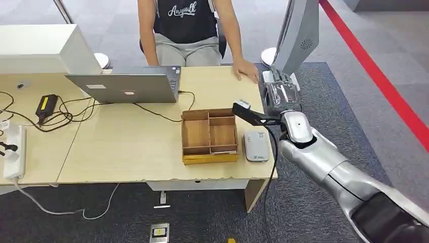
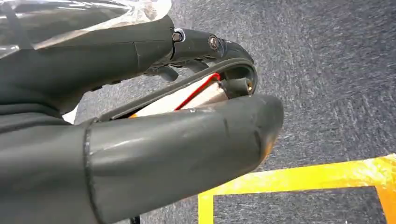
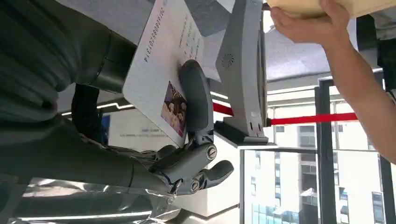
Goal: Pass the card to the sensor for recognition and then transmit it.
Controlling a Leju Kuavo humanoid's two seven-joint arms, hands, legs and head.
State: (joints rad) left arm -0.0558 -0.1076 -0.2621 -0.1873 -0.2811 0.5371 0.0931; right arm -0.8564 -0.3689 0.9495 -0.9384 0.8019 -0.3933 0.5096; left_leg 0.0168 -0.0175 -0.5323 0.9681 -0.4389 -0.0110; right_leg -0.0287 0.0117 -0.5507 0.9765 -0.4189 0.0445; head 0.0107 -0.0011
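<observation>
The right arm (image 1: 334,172) enters from the lower right of the head view and extends forward past the right end of the table (image 1: 126,147). The right hand (image 1: 281,93) is raised beyond the table's right edge, level with its far corner. In the right wrist view the right hand's fingers (image 3: 196,100) are closed on the card (image 3: 159,65): the white card, bearing printed text and a small photo, lies flat between the thumb side and a dark finger pressed across its face. The card is therefore in the right hand, off the table and above the carpet.

On the table, nearest the front edge, a grey sensor (image 1: 256,146) lies flat, just beside the right side of a wooden compartment tray (image 1: 209,135). A dark bracket (image 1: 248,114) on the arm overhangs the tray's far right corner.

Further back, an open laptop (image 1: 126,86) stands with its lid toward the camera. A black adapter (image 1: 45,105) and loose cables (image 1: 66,119) lie to the left, and a white power strip (image 1: 15,152) rests near the left edge.

A person (image 1: 187,30) sits at the far side of the table, one hand (image 1: 246,70) flat on the far right corner. A grey stand (image 1: 298,35) rises behind the right hand.

In the left wrist view the left hand (image 2: 154,121) hangs over grey carpet and yellow floor tape (image 2: 299,179); its fingers are extended, and whether they hold anything cannot be told.
</observation>
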